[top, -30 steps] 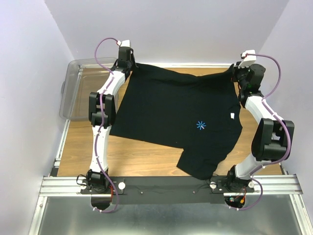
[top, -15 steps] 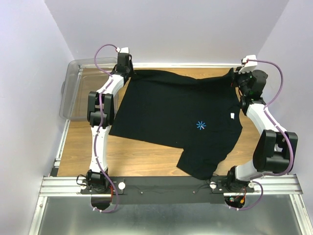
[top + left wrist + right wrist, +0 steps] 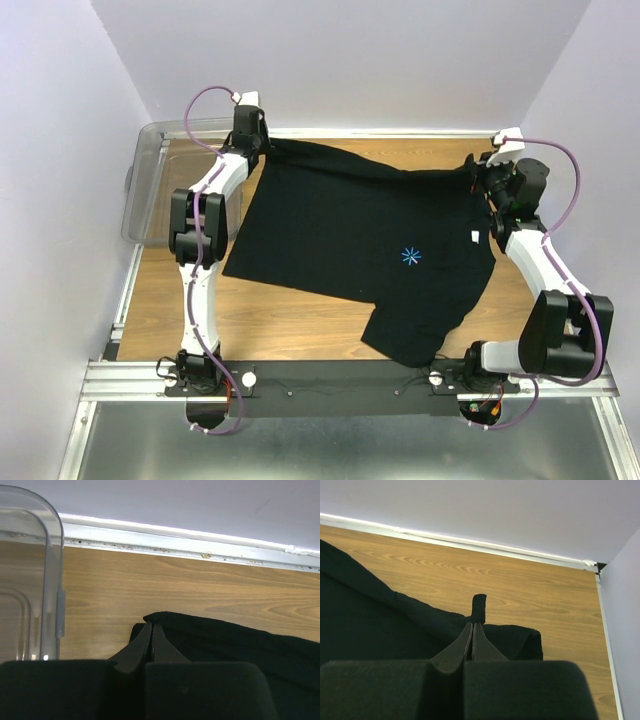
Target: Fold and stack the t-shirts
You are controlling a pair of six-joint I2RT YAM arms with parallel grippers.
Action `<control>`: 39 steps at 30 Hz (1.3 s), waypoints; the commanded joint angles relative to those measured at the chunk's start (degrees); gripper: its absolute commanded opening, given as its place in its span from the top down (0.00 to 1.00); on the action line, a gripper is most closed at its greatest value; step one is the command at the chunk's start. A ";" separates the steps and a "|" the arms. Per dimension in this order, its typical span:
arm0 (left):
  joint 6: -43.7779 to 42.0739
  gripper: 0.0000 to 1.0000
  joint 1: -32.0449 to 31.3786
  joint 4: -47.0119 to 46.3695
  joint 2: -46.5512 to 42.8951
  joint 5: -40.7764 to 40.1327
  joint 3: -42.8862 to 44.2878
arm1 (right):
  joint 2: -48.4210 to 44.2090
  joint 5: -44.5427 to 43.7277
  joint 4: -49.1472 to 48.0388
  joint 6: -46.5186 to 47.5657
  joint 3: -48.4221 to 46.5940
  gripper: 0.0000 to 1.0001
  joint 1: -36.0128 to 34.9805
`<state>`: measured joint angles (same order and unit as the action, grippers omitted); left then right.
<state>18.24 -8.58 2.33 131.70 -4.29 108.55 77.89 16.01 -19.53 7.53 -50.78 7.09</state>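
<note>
One black short-sleeved cloth t-shirt (image 3: 350, 225) is in view, lying opened out and roughly flat across the light wooden table (image 3: 300, 325), with its light-blue starburst logo (image 3: 411, 256) and small white neck tag (image 3: 475, 236) facing up. The left gripper (image 3: 151, 626) is closed, its fingertips pinching the far-left corner of the t-shirt near the clear plastic bin (image 3: 150, 135). The right gripper (image 3: 472, 625) is likewise closed on a bunched bit of cloth at the far-right corner. From above, the far edge of the cloth runs fairly straight between the two pinched corners, while one sleeve trails toward the arm bases at the near edge. The task looks to be at its beginning: the garment is spread but shows no fold, and no folded shirt or pile can be seen anywhere. Every fold of this t-shirt, and any stacking, appears to remain to be done.
</note>
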 commanded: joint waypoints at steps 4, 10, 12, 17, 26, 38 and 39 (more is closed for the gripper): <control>-1.28 1.00 0.93 -3.38 -4.87 -2.38 -3.78 | -3.27 2.88 2.21 0.73 2.44 0.99 0.38; -1.45 1.00 1.37 -3.73 -6.01 -2.91 -6.07 | -4.85 2.45 2.65 1.08 4.20 0.99 0.38; -1.71 1.00 1.37 -3.82 -6.19 -2.74 -6.33 | -5.20 2.45 2.83 1.26 4.64 1.00 0.38; -1.80 1.00 1.46 -3.91 -6.81 -3.26 -7.04 | -6.78 3.24 3.36 1.26 6.05 0.99 0.38; -1.98 1.00 1.64 -3.91 -7.07 -3.26 -8.44 | -10.03 4.29 4.85 1.96 8.24 0.99 0.38; -3.03 1.00 1.72 -4.96 -9.27 -3.35 -11.78 | -12.50 5.61 6.70 2.49 9.56 0.99 0.38; -3.03 1.00 1.72 -4.96 -9.27 -3.35 -11.96 | -12.58 5.61 6.78 2.49 9.65 0.99 0.38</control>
<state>16.29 -7.55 -0.84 125.56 -5.56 97.54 67.02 20.32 -13.50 9.10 -41.98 7.09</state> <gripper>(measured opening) 0.007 0.005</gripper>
